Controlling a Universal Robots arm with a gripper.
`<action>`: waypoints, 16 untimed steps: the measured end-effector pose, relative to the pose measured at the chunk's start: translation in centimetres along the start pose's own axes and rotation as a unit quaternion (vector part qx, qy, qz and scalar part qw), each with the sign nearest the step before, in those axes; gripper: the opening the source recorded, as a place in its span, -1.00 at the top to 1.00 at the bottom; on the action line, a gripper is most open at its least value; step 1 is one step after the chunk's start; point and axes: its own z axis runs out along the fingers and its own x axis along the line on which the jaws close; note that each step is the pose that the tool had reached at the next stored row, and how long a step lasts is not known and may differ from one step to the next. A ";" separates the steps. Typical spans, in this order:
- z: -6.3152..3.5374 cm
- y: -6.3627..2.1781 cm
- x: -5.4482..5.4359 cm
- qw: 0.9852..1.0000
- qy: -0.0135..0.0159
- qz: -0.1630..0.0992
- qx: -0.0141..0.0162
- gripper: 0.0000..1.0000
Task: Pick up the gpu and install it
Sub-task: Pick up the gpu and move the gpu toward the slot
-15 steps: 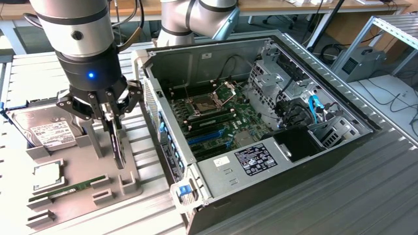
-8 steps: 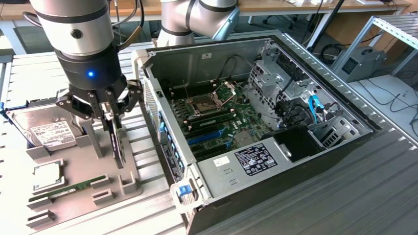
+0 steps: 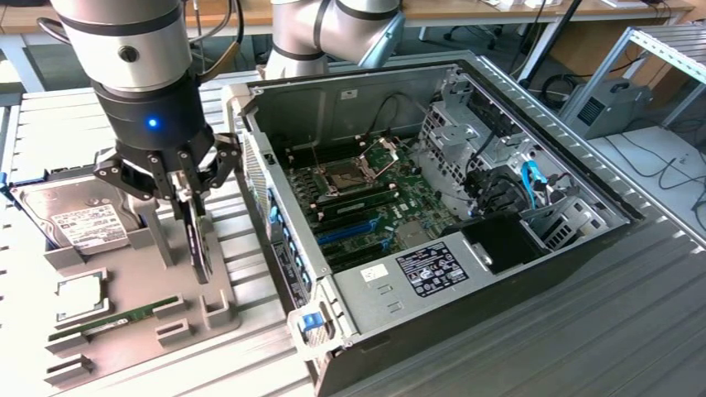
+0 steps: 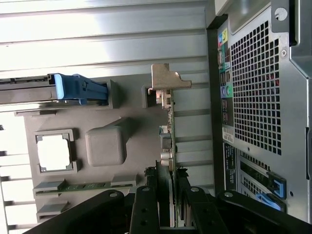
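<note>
Pincer [image 3: 183,193] clamps the upright gpu [image 3: 200,244] by its top edge above the grey holder tray [image 3: 131,285]. A clean lift probably needs a straight vertical pull, without twisting.

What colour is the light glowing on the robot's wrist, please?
The light is blue; exterior view shows it best.

Gripper [image 3: 190,201], clamped on the gpu [image 3: 200,248], stands in a narrow lane: computer case wall [image 3: 256,157] just beside it on the exterior view's right, hard drive [image 3: 78,219] near on the left. Case top open; blue slots [image 3: 347,233] reachable from above; cables [image 3: 530,186] crowd the far side.
</note>
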 end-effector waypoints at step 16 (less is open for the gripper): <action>-0.58 -0.01 0.0 1.000 0.000 0.000 0.000 0.46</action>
